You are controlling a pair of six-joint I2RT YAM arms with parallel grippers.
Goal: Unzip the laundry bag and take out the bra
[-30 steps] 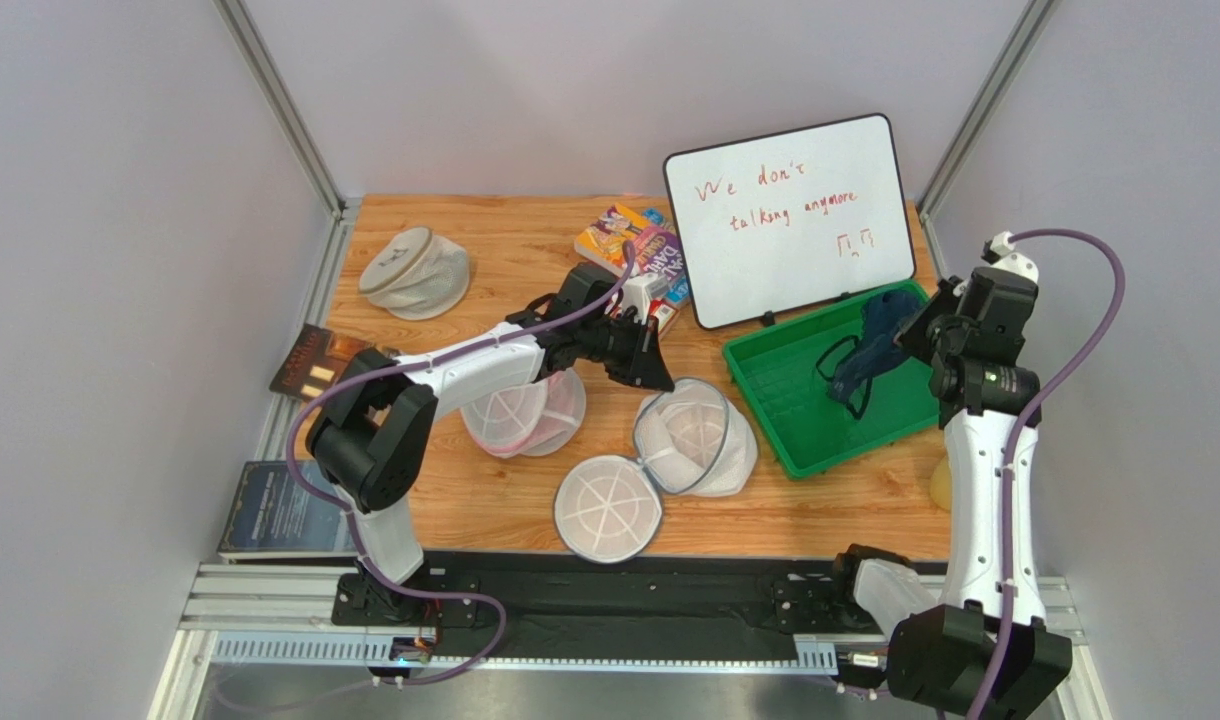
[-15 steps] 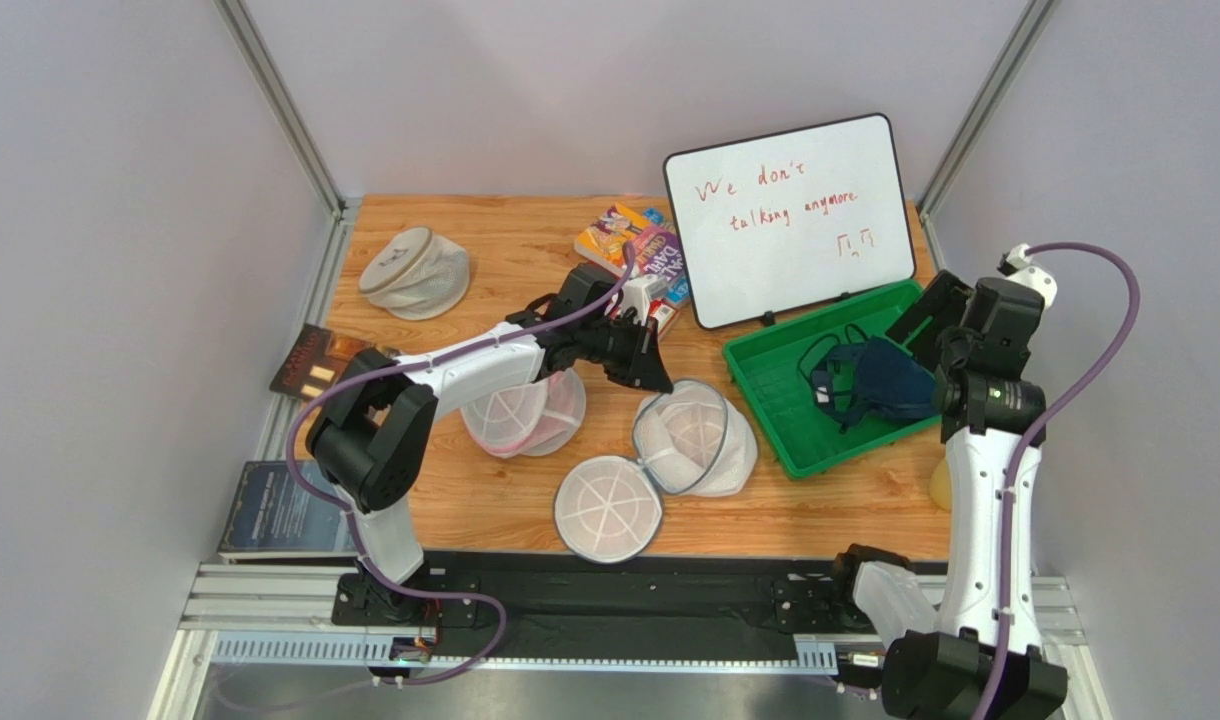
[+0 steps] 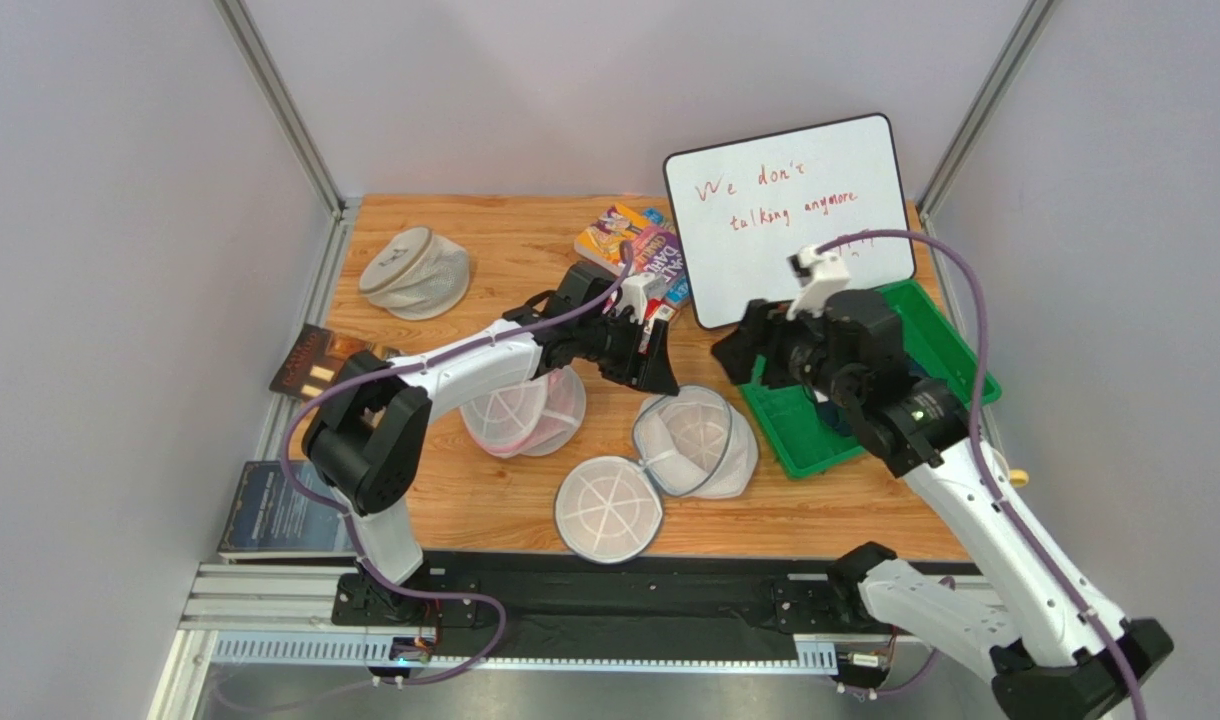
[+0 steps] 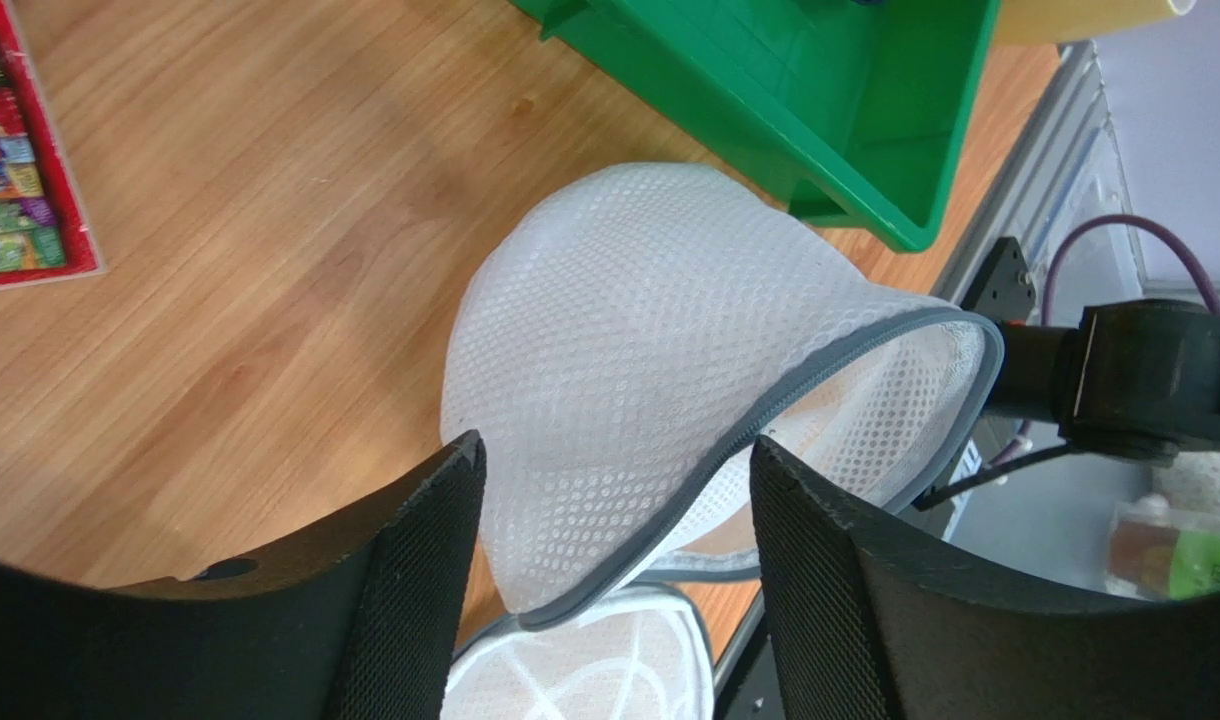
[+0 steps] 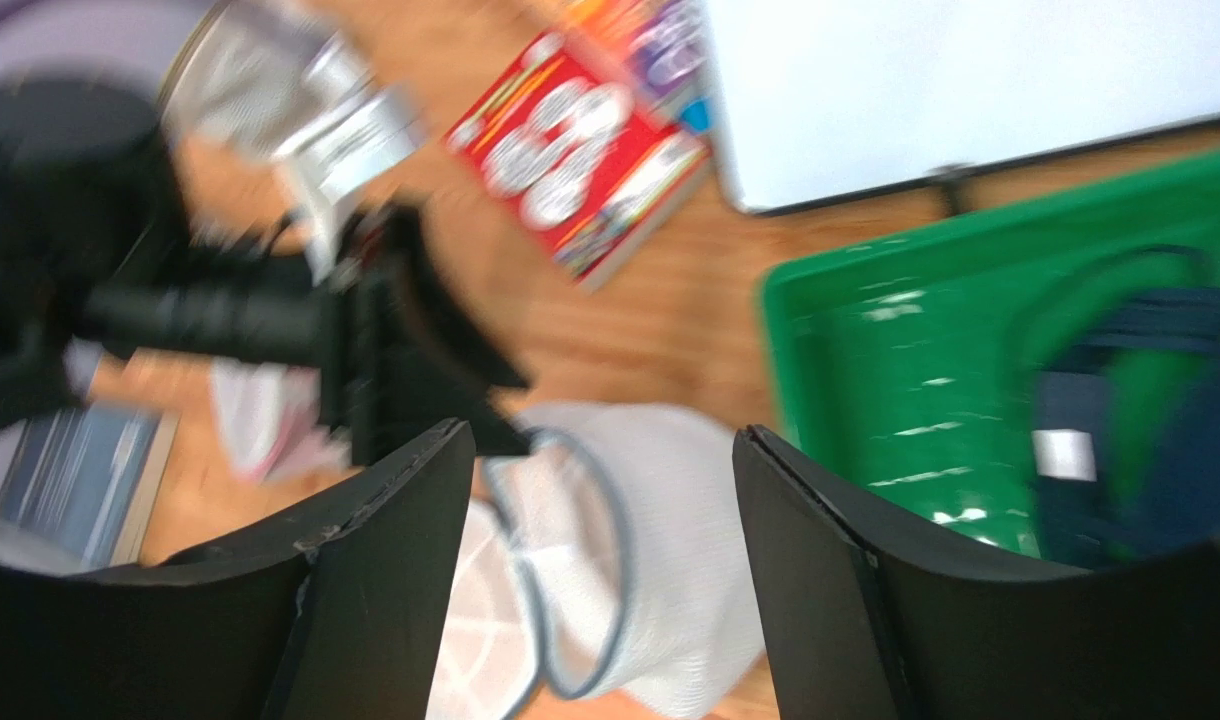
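While both arms reach over the wooden worktop (image 3: 496, 240), three mesh wash bags lie on it: the white laundry bag (image 3: 699, 438) at front centre, a pink-tinted bag (image 3: 523, 417) just to its left under the left arm, and a beige-grey bag (image 3: 413, 273) well apart at the rear left. The laundry bag is unzipped, its one round spoked end panel (image 3: 609, 507) folded out flat beside the drum and the grey-blue zipper rim gaping. The left hand (image 3: 649, 360) hovers just above that rim with its two fingers spread wide; nothing is pinched between them. The right hand (image 3: 736, 353) is also spread wide and carries nothing, poised between the laundry bag and the single green tray (image 3: 789, 435). The one bra (image 5: 1187, 480), dark navy with a pale patch, lies inside that tray; the right wrist view is blurred, so its shape is unclear. One whiteboard (image 3: 782, 210) stands behind the tray, and two dark books (image 3: 278, 510) lie at the left edge.
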